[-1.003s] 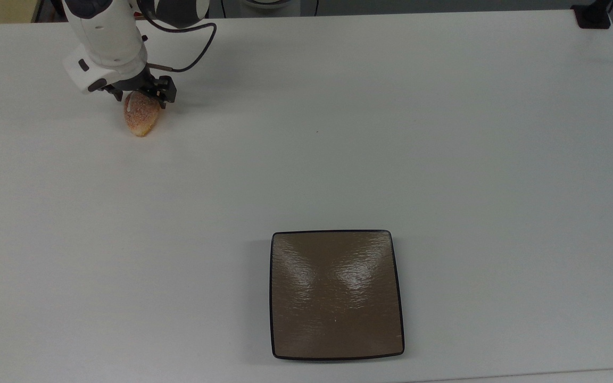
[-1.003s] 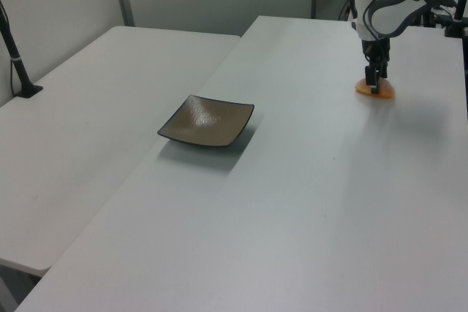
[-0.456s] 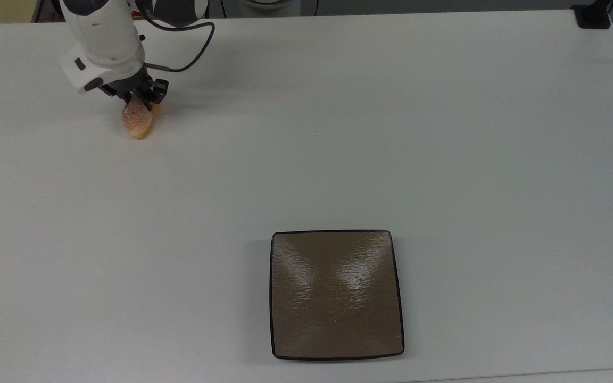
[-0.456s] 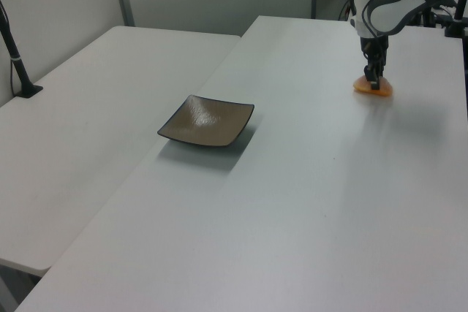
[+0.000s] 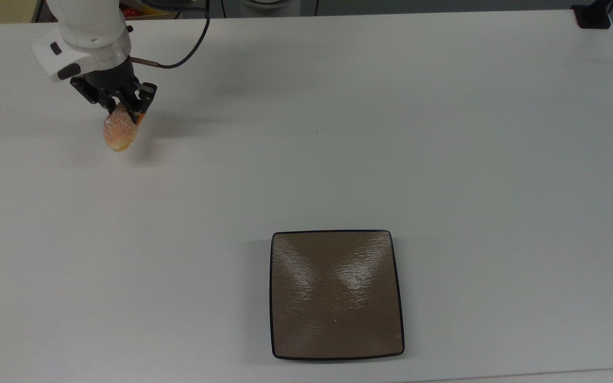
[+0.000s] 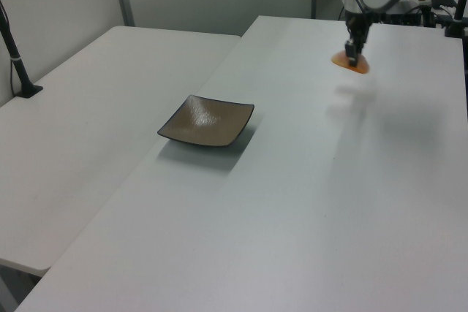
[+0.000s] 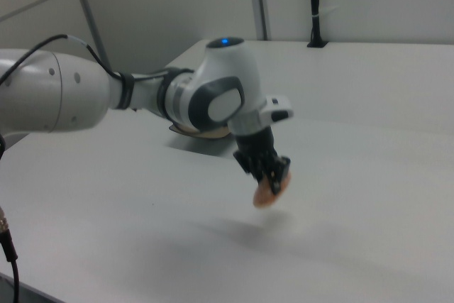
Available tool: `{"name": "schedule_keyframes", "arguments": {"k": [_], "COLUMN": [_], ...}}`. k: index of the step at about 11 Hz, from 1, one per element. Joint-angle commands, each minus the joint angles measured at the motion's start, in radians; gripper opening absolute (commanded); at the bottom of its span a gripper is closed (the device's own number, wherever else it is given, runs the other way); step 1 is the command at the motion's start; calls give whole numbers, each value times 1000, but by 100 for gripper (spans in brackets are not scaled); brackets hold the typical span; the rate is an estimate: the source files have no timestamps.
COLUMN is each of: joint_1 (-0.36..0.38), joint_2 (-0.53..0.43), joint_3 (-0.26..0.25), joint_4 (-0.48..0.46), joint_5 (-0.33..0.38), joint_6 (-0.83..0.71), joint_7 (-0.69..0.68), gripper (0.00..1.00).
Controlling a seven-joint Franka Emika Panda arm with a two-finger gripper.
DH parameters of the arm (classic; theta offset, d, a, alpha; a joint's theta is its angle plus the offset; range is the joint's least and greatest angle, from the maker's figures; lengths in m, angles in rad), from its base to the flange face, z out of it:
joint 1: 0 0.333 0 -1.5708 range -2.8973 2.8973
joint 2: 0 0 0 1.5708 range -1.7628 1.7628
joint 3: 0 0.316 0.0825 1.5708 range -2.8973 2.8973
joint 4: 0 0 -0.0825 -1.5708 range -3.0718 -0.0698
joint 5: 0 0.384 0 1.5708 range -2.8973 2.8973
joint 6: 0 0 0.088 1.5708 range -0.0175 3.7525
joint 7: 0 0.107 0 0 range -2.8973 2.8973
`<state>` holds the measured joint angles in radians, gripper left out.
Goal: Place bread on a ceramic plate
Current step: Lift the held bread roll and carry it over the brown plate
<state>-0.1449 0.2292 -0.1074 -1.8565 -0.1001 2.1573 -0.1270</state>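
One piece of bread (image 5: 117,132) hangs at the far left of the top view, above the white table (image 5: 391,133). The gripper (image 5: 123,109) has its two fingers closed across the middle of the bread, so the speckled body sticks out on both sides of them. In the right view the bread is clearly lifted, with a soft shadow on the table below it. I think it is held around its middle so that it stays steady on the way to the plate.

Moving to the right in the top view, the middle of the table is bare. The ceramic plate (image 5: 337,351) lies flat near the front edge, well apart from the bread, and nothing is on it. In my opinion the carrying step is beginning, and the arm must cross this open space before lowering the bread.
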Motion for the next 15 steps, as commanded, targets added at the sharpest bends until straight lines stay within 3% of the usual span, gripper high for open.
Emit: {"name": "schedule_keyframes", "arguments": {"k": [1, 5, 9, 14, 15], "joint_1": [73, 120, 240, 338, 349], "joint_2": [18, 166, 286, 470, 496], "joint_3": [11, 96, 100, 98, 98], "joint_4": [115, 262, 327, 465, 471], "joint_5": [98, 82, 80, 83, 83], "joint_6": [64, 310, 551, 575, 616], "joint_7": [50, 216, 412, 638, 653], "gripper": [34, 35, 35, 36, 41]}}
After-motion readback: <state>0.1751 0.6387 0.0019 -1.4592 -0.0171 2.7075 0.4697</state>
